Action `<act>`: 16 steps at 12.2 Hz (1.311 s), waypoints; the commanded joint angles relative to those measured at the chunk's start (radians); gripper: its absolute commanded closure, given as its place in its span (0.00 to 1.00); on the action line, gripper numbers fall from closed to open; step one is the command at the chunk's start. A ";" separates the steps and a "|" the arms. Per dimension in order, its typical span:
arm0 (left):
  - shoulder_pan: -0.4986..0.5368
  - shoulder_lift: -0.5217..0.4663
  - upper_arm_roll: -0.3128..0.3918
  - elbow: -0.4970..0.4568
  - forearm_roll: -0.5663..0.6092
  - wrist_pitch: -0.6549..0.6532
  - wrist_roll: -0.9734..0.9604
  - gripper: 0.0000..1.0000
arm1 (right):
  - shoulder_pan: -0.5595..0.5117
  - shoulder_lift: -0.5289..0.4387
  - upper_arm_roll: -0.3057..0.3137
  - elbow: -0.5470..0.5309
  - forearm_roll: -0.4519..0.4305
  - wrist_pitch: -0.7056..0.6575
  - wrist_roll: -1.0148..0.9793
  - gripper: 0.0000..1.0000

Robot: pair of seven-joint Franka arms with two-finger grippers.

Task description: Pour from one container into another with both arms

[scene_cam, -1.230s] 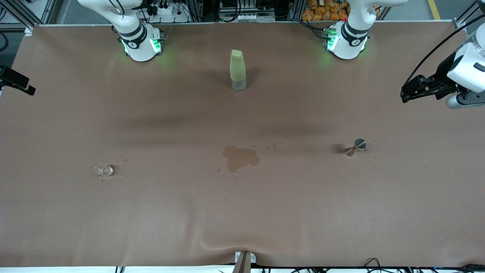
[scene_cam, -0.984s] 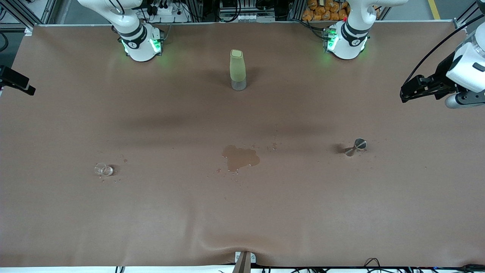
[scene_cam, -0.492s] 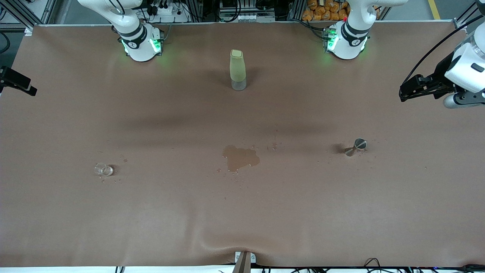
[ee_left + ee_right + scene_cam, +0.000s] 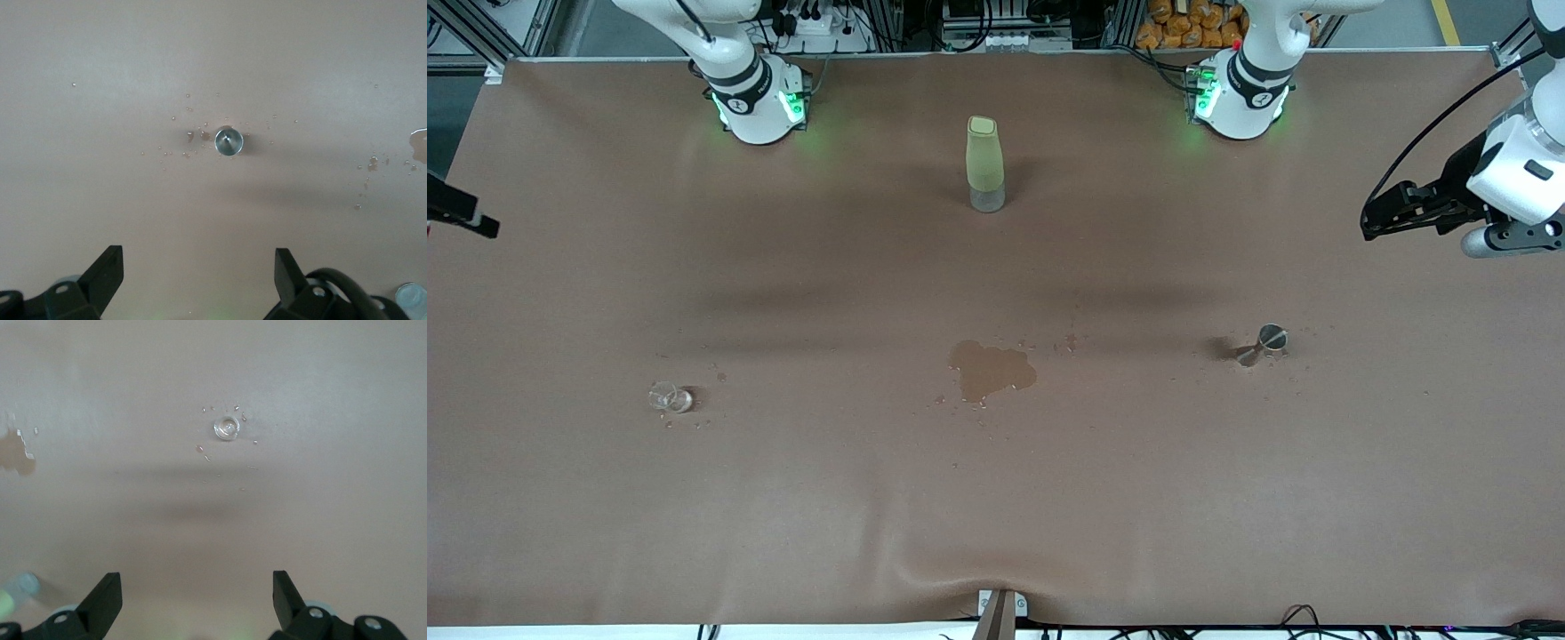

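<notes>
The tiny clear glass cup (image 4: pixel 669 397) stands upright toward the right arm's end of the table, with droplets around it; the right wrist view shows the cup (image 4: pixel 227 427) from above. The small steel jigger (image 4: pixel 1270 340) stands toward the left arm's end, and it (image 4: pixel 228 141) also appears rim-up in the left wrist view. My left gripper (image 4: pixel 1371 222) hangs high over the left arm's end of the table, open (image 4: pixel 199 267) and empty. Over the other end my right gripper (image 4: pixel 463 218) is partly out of frame, also open (image 4: pixel 197 590) and empty.
A tall pale-green bottle (image 4: pixel 984 164) with a clear base stands mid-table near the robots' bases. A brown puddle (image 4: pixel 991 369) with scattered droplets lies in the middle between cup and jigger. The brown cloth is rumpled near the front edge (image 4: pixel 996 578).
Both grippers have drifted slightly: the right one lower in the front view and closer to the frame's edge, the left one a little toward the table's middle. Cup and jigger have not moved.
</notes>
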 commanded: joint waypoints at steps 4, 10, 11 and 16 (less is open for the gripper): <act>0.054 -0.084 -0.004 -0.146 -0.021 0.074 0.076 0.00 | -0.164 0.169 0.011 0.038 0.140 0.006 -0.483 0.00; 0.118 -0.114 0.002 -0.283 -0.116 0.191 0.271 0.00 | -0.262 0.316 0.011 0.050 0.294 0.014 -0.897 0.00; 0.141 -0.107 0.002 -0.286 -0.177 0.196 0.324 0.00 | -0.271 0.344 0.013 0.052 0.310 0.035 -0.960 0.00; 0.245 -0.081 0.005 -0.384 -0.337 0.274 0.701 0.00 | -0.351 0.499 0.013 0.055 0.567 0.075 -1.392 0.00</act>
